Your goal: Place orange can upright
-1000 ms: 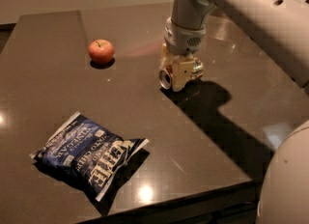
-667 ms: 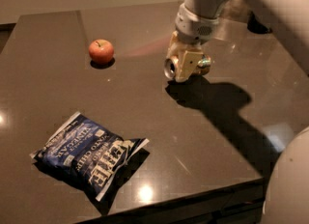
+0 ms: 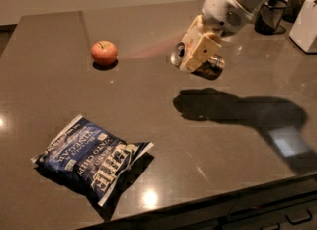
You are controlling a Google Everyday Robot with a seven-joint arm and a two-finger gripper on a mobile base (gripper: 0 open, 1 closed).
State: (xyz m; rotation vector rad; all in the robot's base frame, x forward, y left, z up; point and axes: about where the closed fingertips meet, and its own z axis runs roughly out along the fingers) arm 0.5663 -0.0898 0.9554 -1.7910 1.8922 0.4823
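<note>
The arm [image 3: 233,1] was white, smooth and rounded — its gripper [image 3: 198,59], upper right of the view, had blocky cream fingers [image 3: 202,49]

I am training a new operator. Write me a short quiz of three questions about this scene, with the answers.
1. True or false: the tool holds the orange can upright on the table.
2. What is nearest the table's front edge? A) the orange can B) the chip bag C) the tool
3. Fill in: the round fruit left of the tool is an ___.

Key: 1 false, the can is held sideways in the air; 2 B; 3 apple.
</note>
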